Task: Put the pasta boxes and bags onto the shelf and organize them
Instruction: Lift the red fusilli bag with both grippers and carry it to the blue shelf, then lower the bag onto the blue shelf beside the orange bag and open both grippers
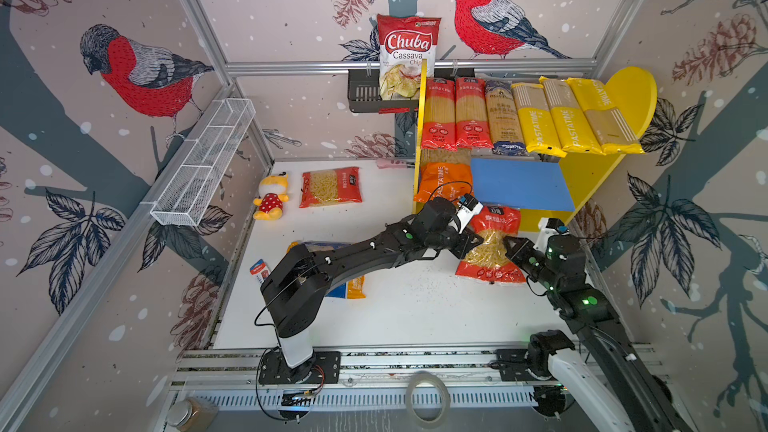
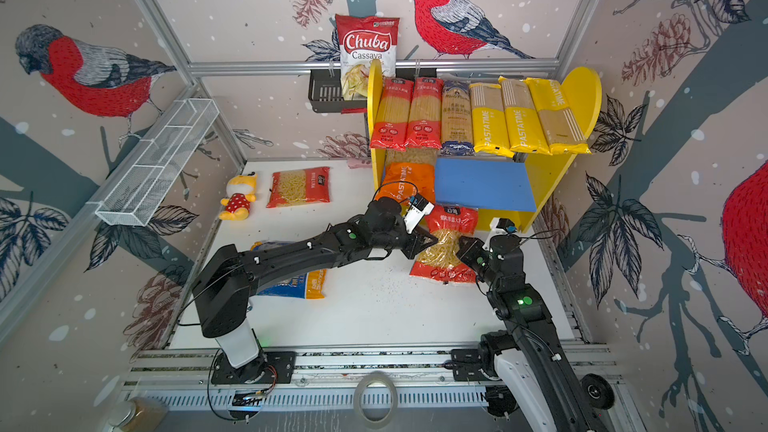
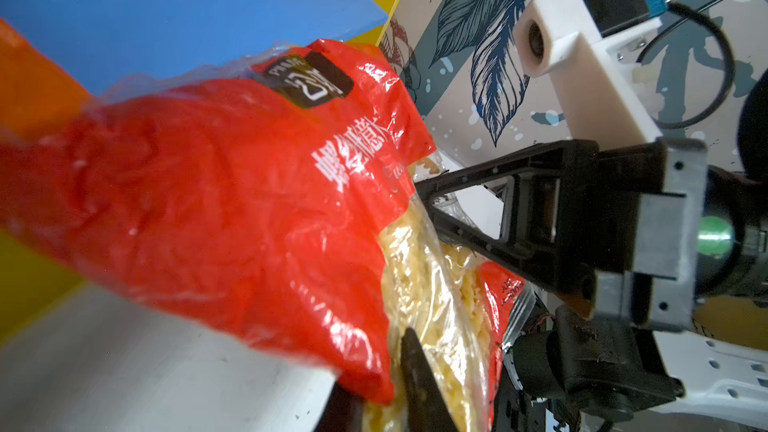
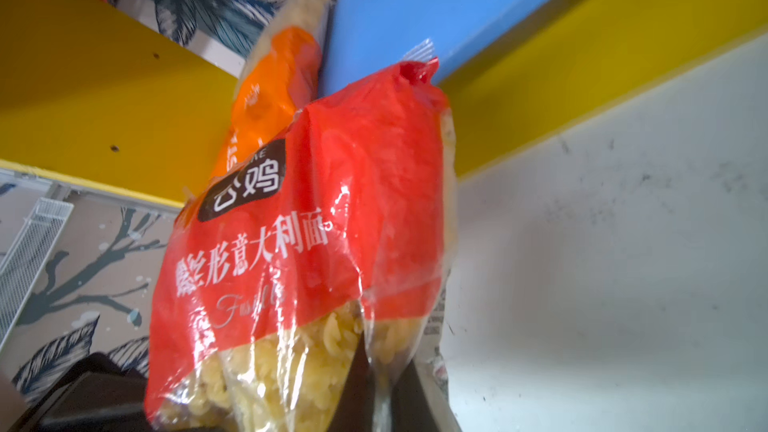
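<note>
A red fusilli bag (image 1: 492,251) (image 2: 446,243) hangs upright before the shelf (image 1: 631,93), held from both sides. My left gripper (image 1: 477,243) (image 3: 386,392) is shut on its left edge. My right gripper (image 1: 509,243) (image 4: 384,388) is shut on a fold of film at its right edge. The bag's top reaches the blue lower board (image 1: 519,184). An orange bag (image 1: 442,180) stands at that board's left end. Several long red, dark-blue and yellow packs (image 1: 532,118) lie on top. Another red bag (image 1: 330,187) lies on the table, and a blue-yellow bag (image 1: 353,286) lies partly under my left arm.
A plush toy (image 1: 271,197) lies at the table's left edge beside a small red-white packet (image 1: 259,272). A Chuba chips bag (image 1: 407,56) stands in a black rack (image 1: 365,93). A white wire basket (image 1: 203,160) hangs on the left wall. A tape roll (image 1: 428,398) lies on the front rail.
</note>
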Robot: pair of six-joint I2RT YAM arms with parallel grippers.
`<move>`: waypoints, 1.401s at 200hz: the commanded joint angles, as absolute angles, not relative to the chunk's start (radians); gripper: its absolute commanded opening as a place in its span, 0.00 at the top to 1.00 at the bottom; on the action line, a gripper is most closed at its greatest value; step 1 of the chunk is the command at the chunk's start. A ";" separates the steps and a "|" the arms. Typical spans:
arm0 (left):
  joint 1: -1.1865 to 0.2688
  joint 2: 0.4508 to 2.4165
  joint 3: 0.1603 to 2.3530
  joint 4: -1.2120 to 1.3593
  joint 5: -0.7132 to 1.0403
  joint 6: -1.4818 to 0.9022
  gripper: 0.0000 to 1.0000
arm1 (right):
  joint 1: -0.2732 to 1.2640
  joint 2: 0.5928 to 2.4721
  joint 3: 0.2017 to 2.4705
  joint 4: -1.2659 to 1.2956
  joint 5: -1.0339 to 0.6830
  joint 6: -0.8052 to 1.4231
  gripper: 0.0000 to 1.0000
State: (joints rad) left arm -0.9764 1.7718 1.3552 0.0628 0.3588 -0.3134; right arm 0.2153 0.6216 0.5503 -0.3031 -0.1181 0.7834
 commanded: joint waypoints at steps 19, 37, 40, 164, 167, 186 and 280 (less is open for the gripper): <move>-0.942 1.831 1.443 0.186 0.319 -0.316 1.00 | 0.168 0.728 0.608 -0.057 -0.047 0.755 0.97; -0.926 1.889 1.510 0.214 0.261 -0.322 1.00 | 0.135 0.797 0.619 0.036 -0.042 0.760 0.97; -0.924 1.901 1.524 0.216 0.252 -0.318 1.00 | 0.129 0.808 0.622 0.050 -0.040 0.763 0.97; -0.819 2.383 2.137 0.103 0.138 -0.469 1.00 | 0.005 1.198 0.840 0.176 -0.084 0.740 0.46; -0.818 2.387 2.144 0.100 0.135 -0.468 1.00 | 0.006 1.189 0.826 0.170 -0.085 0.743 0.45; -0.810 2.385 2.145 0.100 0.123 -0.491 1.00 | 0.005 1.102 0.748 0.127 -0.085 0.750 0.40; -0.811 2.388 2.160 0.127 0.142 -0.504 0.92 | -0.002 0.981 0.616 0.073 -0.343 0.837 0.33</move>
